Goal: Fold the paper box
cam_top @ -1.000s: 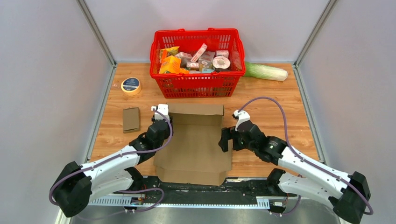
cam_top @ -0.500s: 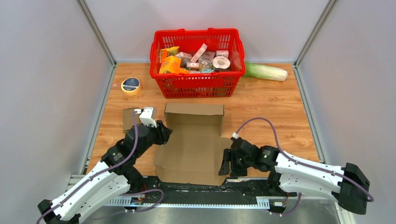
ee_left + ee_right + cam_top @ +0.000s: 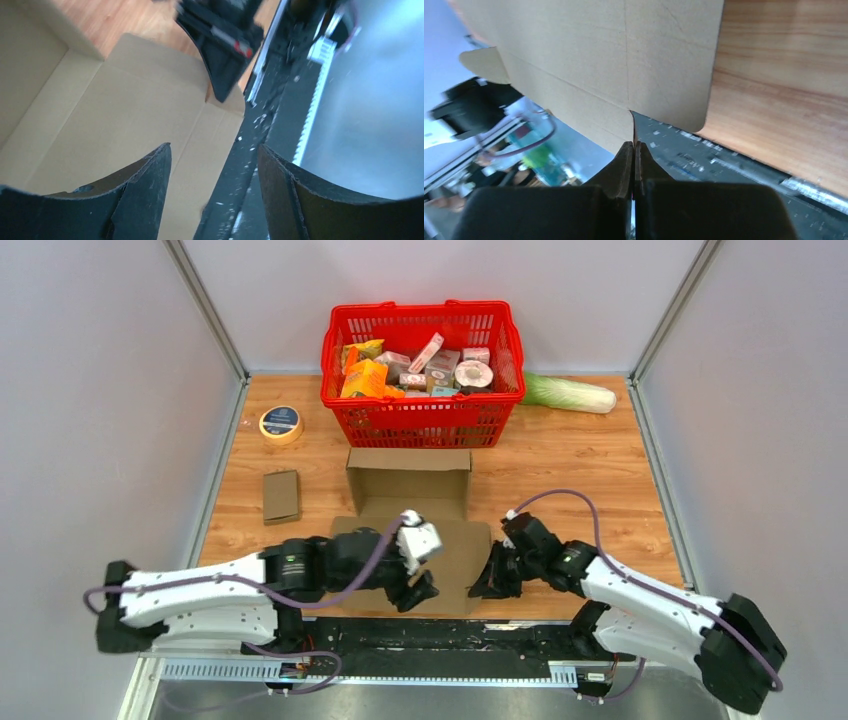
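The brown paper box (image 3: 408,480) lies in the middle of the table, its back part raised into walls and its near panel (image 3: 115,110) flat. My left gripper (image 3: 420,588) reaches across from the left and hovers open over the box's near edge; in the left wrist view its gripper (image 3: 214,147) straddles that edge with nothing between the fingers. My right gripper (image 3: 488,583) is at the box's near right corner. In the right wrist view it (image 3: 634,144) is shut at the slit between two flaps (image 3: 589,55), with a thin cardboard edge running into its tips.
A red basket (image 3: 420,425) full of groceries stands just behind the box. A tape roll (image 3: 281,424) and a small cardboard piece (image 3: 281,496) lie at the left, a green-white vegetable (image 3: 570,393) at the back right. A black rail (image 3: 440,635) runs along the near edge.
My left arm swung from the box's left side to over its near edge and opened wider. My right gripper dropped to the near right corner and shut. The box's back part still stands up.
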You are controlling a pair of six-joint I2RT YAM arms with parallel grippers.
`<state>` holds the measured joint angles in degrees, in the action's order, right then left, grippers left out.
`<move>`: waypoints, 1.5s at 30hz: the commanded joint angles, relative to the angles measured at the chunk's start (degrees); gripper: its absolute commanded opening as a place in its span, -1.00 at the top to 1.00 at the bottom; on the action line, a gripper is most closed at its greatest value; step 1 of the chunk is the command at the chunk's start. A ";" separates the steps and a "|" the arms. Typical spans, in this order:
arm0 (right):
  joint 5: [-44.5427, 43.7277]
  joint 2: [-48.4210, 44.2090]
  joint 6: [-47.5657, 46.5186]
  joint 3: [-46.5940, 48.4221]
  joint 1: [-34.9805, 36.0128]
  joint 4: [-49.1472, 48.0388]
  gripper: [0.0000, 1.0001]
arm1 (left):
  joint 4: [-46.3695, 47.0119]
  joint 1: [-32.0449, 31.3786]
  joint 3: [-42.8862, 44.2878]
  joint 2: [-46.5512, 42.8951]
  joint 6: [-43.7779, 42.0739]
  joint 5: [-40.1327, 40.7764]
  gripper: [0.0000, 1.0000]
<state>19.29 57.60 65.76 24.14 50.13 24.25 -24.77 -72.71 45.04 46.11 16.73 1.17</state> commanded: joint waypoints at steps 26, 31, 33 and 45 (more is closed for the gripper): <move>-6.25 -8.89 -35.86 38.50 -28.68 30.68 -0.99 | -19.24 -15.54 28.84 30.27 -18.77 34.43 0.88; -19.19 -14.45 -39.38 41.07 -28.68 27.08 -1.00 | -34.19 -15.54 44.15 28.25 -4.81 26.88 1.00; -19.20 -13.66 -41.92 43.87 -28.68 27.86 -1.00 | -37.08 -15.45 49.08 27.11 -0.84 27.39 1.00; 0.56 -17.43 -47.56 35.90 -23.25 15.49 -1.00 | -51.51 11.69 61.30 27.36 51.72 24.15 1.00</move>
<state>11.14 44.21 21.23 63.18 22.92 48.25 -67.85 -66.81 103.68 72.49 46.41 27.07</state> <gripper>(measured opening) 0.998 0.008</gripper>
